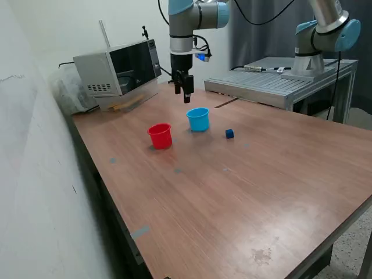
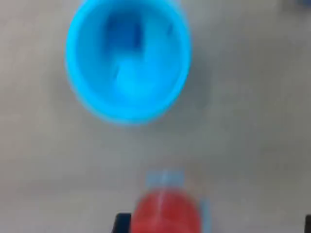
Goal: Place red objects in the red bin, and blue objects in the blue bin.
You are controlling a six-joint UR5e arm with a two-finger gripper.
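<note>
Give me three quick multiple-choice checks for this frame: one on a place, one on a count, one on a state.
1. The loose dark blue cube lies:
A) on the table, to the exterior view's right of the light blue cup
B) between the two cups
C) at the table's near edge

2. Cups on the table:
A) one
B) two
C) three

3. The red cup is:
A) upright, mouth up
B) tipped on its side
C) upside down

Answers:
1 A, since the cube sits apart from the light blue cup on that side.
2 B, since only one red and one light blue cup show.
3 A, since its open rim faces up in the exterior view.
</note>
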